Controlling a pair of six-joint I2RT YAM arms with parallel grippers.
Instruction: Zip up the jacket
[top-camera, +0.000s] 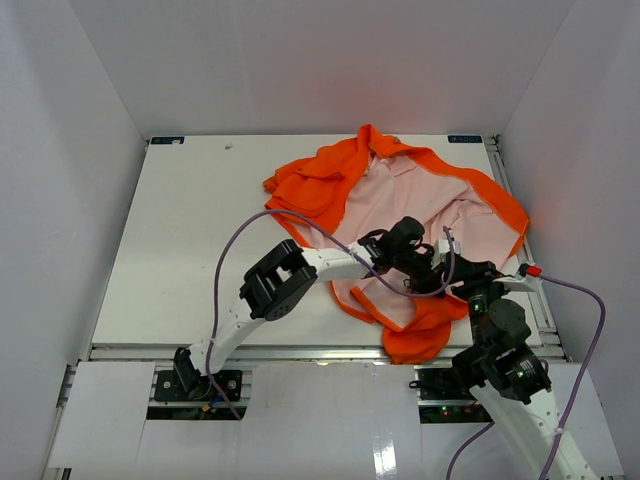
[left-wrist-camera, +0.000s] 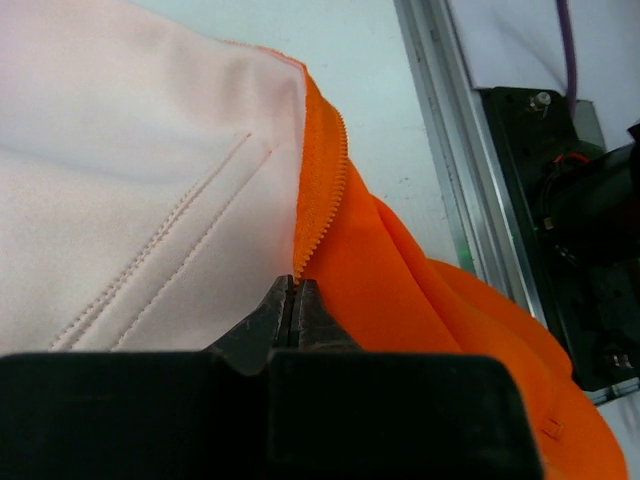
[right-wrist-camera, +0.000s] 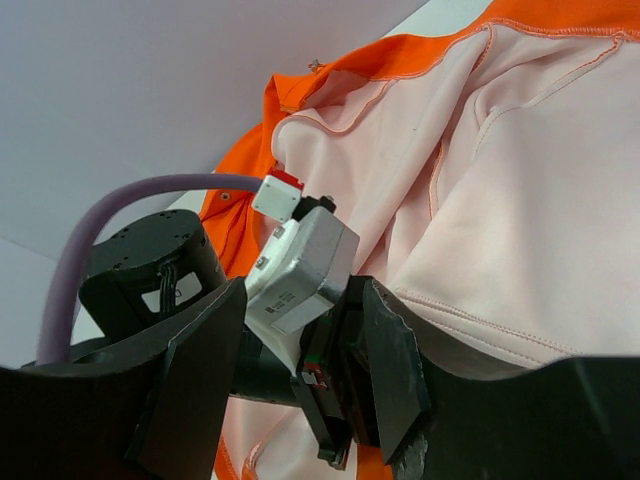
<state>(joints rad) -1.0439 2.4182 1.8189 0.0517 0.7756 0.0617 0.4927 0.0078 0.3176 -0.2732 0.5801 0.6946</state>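
The orange jacket lies open on the white table, pink lining up, its lower hem bunched near the front edge. My left gripper reaches across the jacket's lower right part. In the left wrist view my left gripper is shut, its tips pinching the lower end of the orange zipper teeth, between pink lining and orange outer fabric. My right gripper is open, its fingers wide apart around the left arm's wrist camera, well above the pink lining. It holds nothing.
The table's metal front rail runs close to the jacket's hem, with the black right arm base beyond it. White walls enclose the table. Purple cables loop over both arms.
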